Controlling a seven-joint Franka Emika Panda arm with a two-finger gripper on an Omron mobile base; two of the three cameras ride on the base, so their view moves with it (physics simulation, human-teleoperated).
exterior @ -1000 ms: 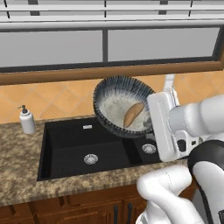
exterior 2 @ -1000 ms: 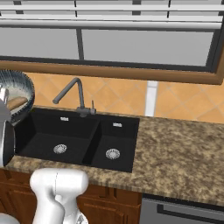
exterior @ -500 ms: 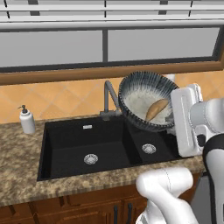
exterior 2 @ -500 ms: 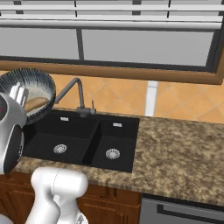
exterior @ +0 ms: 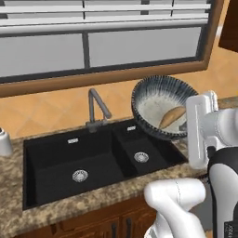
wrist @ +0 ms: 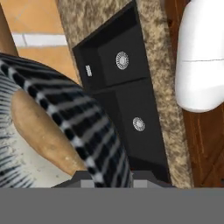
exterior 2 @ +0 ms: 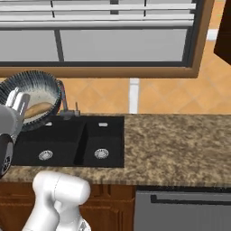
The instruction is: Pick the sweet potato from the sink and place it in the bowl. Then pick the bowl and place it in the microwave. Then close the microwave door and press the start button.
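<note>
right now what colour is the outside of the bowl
Dark blue-grey with pale streaks; the bowl shows it best in the hand view.

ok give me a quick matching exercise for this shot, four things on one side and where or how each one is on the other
Things:
1. sweet potato
2. bowl
3. faucet
4. gripper

Places or states:
A. stands behind the sink
B. shut on the bowl's rim
C. lies inside the bowl
D. held tilted in the air above the sink

Pairs: 1-C, 2-D, 3-A, 4-B

Sink (exterior: 56,162) looks matte black with shiny metal drains, countertop (exterior 2: 180,140) is speckled brown granite. Bowl (exterior: 160,104) looks like streaky glazed ceramic.
</note>
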